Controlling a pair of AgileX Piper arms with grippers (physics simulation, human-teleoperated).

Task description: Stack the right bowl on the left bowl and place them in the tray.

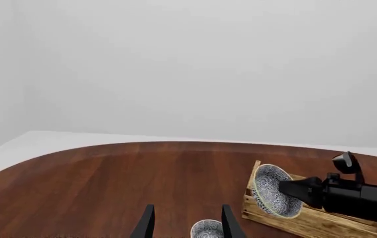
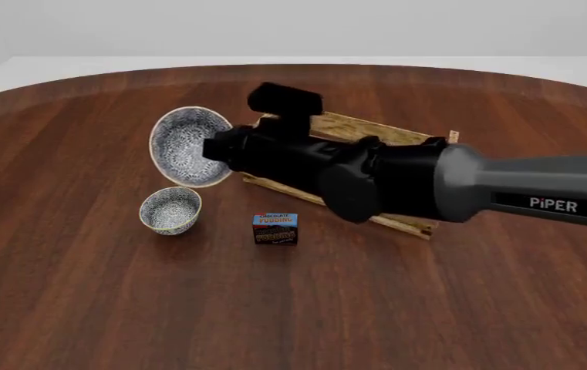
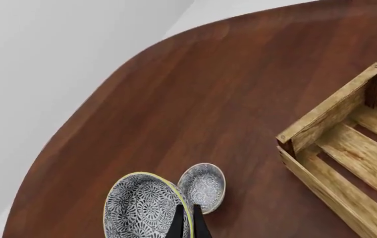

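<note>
White speckled right bowl (image 2: 188, 146) hangs tilted on edge, rim pinched by the right gripper (image 3: 187, 225) fingers. Left bowl (image 2: 170, 210) sits upright on the tabletop (image 2: 87, 308), just near-left & below it. Left gripper (image 1: 187, 224) fingers spread, empty. Tray (image 2: 396, 135) to the right.

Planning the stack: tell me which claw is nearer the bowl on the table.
Right. Right claw holds the right bowl just above the left bowl; left claw is farther back.
</note>
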